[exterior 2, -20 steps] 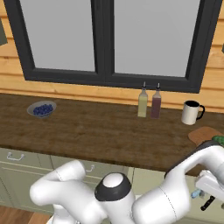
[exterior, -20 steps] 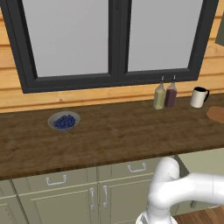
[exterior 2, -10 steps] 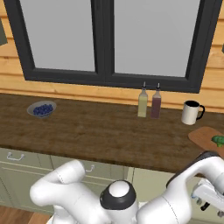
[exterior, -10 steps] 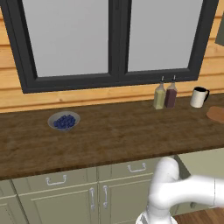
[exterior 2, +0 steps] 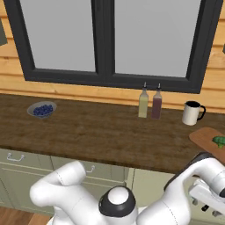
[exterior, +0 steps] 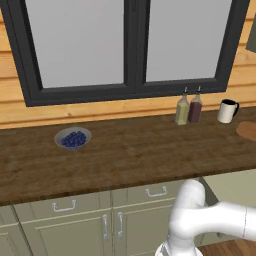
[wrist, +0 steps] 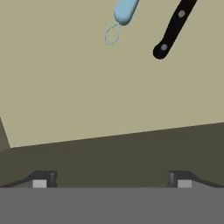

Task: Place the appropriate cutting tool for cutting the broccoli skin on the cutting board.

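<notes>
1. Dark wooden surface (exterior 2: 96, 132) runs under a black-framed window; on it sit a bowl of blue berries (exterior 2: 42, 109), two bottles (exterior 2: 150, 103) and a white mug (exterior 2: 191, 113).
2. At the far right end of that surface lies the board (exterior 2: 205, 137) – flat, reddish-brown, with a bit of green broccoli (exterior 2: 219, 141) on it; the left base view catches only its edge (exterior: 247, 130).
3. Low down, the arm reaches off to the right, below the surface's front edge, and the claw (wrist: 112, 180) looks onto a flat olive-tan floor, probably the inside of a drawer.
4. Its two tips stand well spread, with nothing between them.
5. Two tools lie ahead at the far side of the hand view: a pale blue handle with a thin loop (wrist: 124, 12) – likely the peeler – and beside it a black riveted handle (wrist: 173, 28), likely a knife.
6. Both handles point diagonally toward the claw, butt ends nearest, and are well apart from the tips.
7. The blue one lies almost straight ahead, the black one off to the right – so a reach forward should meet the peeler first.
</notes>
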